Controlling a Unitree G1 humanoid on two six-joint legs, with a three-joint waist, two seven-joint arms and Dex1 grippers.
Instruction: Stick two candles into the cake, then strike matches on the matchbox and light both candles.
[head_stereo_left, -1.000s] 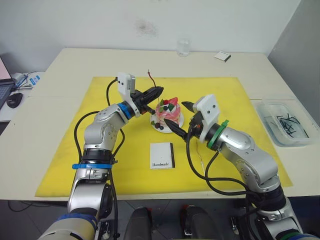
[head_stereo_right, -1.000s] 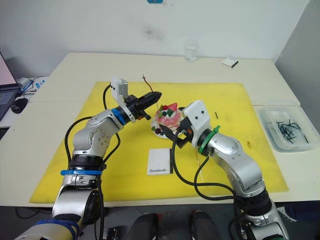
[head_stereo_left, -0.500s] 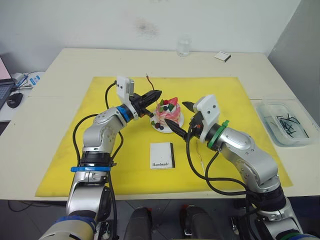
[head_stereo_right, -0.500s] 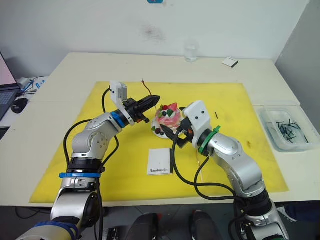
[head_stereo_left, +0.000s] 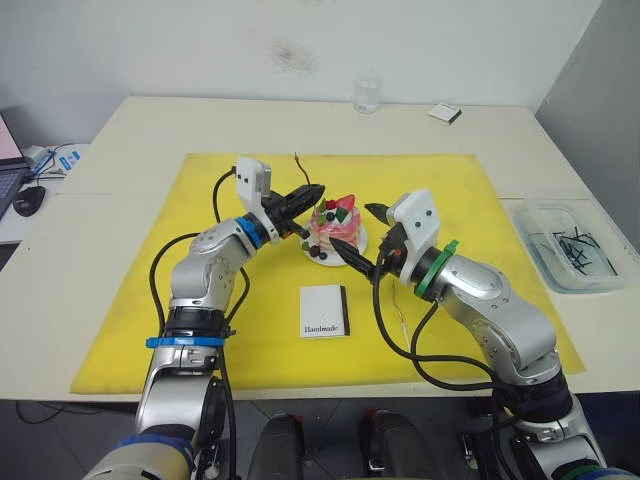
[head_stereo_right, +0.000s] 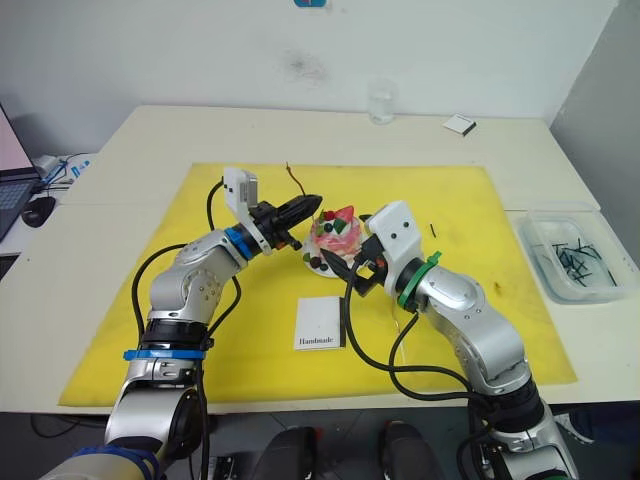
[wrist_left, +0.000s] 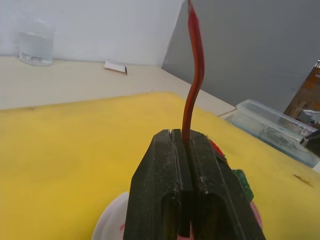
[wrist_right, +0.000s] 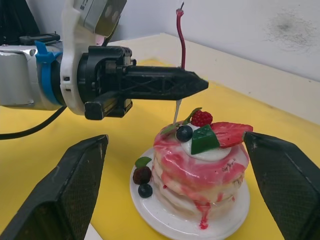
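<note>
Nearest the robot, on the yellow mat (head_stereo_left: 150, 330), lies the matchbox (head_stereo_left: 324, 311) (print side up). Beyond it the right gripper (head_stereo_left: 358, 232) has its jaws spread wide, 1 finger on either side of the cake (head_stereo_left: 334, 225). Just left of the cake, the left gripper (head_stereo_left: 318, 187) has its jaws clamped on 1 candle (wrist_right: 180, 35), upright over the cake's edge. Farther right, a clear tray (head_stereo_left: 548, 215) sits on the table (head_stereo_left: 520, 140).

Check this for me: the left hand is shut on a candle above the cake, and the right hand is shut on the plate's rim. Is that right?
Not quite. The left hand is shut on a candle above the cake, but the right hand is open: the right wrist view shows its fingers spread wide to either side of the plate, touching nothing.
</note>
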